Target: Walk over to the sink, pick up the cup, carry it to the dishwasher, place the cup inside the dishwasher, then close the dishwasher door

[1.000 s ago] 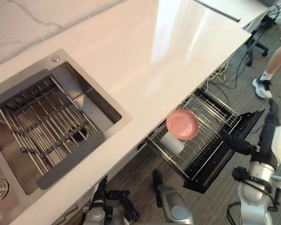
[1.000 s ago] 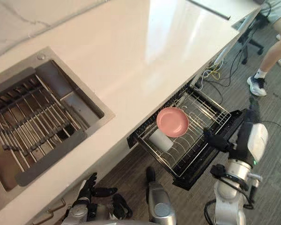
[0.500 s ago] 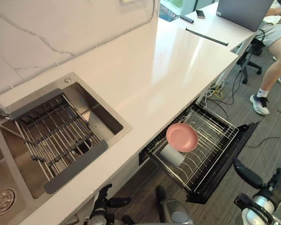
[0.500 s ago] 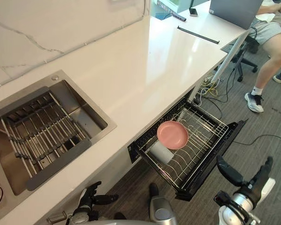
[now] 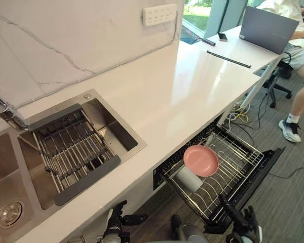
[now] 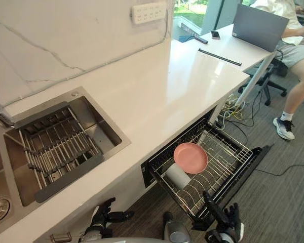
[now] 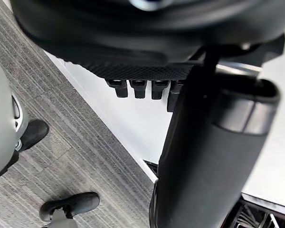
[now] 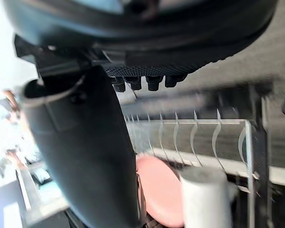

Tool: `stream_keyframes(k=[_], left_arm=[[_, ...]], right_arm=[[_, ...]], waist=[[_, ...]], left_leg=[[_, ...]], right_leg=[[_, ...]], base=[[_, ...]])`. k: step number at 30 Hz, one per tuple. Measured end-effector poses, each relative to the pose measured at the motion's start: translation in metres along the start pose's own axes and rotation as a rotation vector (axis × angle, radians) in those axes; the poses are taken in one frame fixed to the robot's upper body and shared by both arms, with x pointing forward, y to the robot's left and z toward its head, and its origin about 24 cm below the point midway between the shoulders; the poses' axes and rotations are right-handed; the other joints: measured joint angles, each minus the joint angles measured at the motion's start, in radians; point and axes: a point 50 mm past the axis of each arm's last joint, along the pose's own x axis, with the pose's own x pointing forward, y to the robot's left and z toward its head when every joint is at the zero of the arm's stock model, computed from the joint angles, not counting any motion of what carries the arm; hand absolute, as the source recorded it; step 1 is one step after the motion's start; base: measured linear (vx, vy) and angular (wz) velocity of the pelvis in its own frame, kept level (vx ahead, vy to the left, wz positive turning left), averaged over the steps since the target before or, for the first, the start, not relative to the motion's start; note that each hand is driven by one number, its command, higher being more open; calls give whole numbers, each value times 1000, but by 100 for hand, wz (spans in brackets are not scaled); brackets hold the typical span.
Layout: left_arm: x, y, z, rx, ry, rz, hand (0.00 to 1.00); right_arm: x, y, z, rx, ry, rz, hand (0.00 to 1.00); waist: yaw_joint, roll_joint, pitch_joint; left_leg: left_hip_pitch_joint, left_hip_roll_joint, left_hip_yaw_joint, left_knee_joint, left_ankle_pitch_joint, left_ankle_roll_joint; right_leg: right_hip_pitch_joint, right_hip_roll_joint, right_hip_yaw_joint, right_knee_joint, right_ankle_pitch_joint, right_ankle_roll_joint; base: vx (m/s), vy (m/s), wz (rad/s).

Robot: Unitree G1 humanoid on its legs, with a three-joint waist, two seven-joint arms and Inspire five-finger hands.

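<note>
as the head views show it, the cup (image 5: 189, 178) lies on its side in the pulled-out dishwasher rack (image 5: 239, 152). it is white and sits just beside the lower edge of a pink plate (image 5: 200, 160) that stands tilted in the wires. you can check this in the right wrist view, where cup and plate sit close together past the hand. the door (image 5: 267, 161) is upright and pulled open, at the rack's outer edge. your left hand (image 5: 116, 225) shows low at the near edge, by the cabinet front under the counter (image 5: 182, 86). its fingers (image 7: 133, 88) are straight and side by side, thumb held apart, nothing between them. your right hand (image 5: 241, 229) is near the rack's near corner; whether it touches the rack cannot be told. its fingers (image 8: 142, 83) are straight, slightly spread, holding nothing. the sink (image 5: 107, 124) is set in the counter to the left, well apart from the dishwasher, with a dark wire grid (image 5: 71, 152) lying in it. an outlet (image 5: 159, 14) is on the wall above the counter. at the counter's far end there is a laptop (image 5: 267, 31) with a seated person (image 5: 300, 55) beside it.
</note>
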Motion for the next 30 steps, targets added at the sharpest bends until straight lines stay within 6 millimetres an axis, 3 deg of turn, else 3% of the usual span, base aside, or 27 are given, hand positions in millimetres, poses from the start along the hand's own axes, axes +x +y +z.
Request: stream_keyframes(k=[8, 19, 24, 30], left_arm=[[1, -1, 0, 33, 2, -18, 100], [3, 5, 0, 93, -3, -24, 100], [4, 15, -2, 127, 10, -9, 100], [4, 19, -2, 152, 10, -2, 100]], right_arm=[[3, -2, -8, 5, 37, -5, 100], [9, 4, -2, -44, 33, 42, 100], [16, 24, 2, -63, 22, 112, 100], [28, 57, 18, -87, -20, 223, 100]], waist=[[4, -1, -3], [10, 1, -2], [14, 6, 1], [41, 24, 12]], left_leg=[[3, -4, -51, -48, 34, -8], [-28, -17, -145, -83, 73, 0], [-52, -30, -196, -95, 90, 10], [-81, -39, -258, -102, 109, 18]], right_leg=[[12, -1, -45, -13, -6, -6], [18, -15, -110, -39, 2, -10], [19, -29, -145, -56, 13, -6], [24, -45, -202, -71, 20, -5]], base=[[-9, -37, 17], [-13, -15, 19], [-18, 13, 25], [-15, -1, 27]])
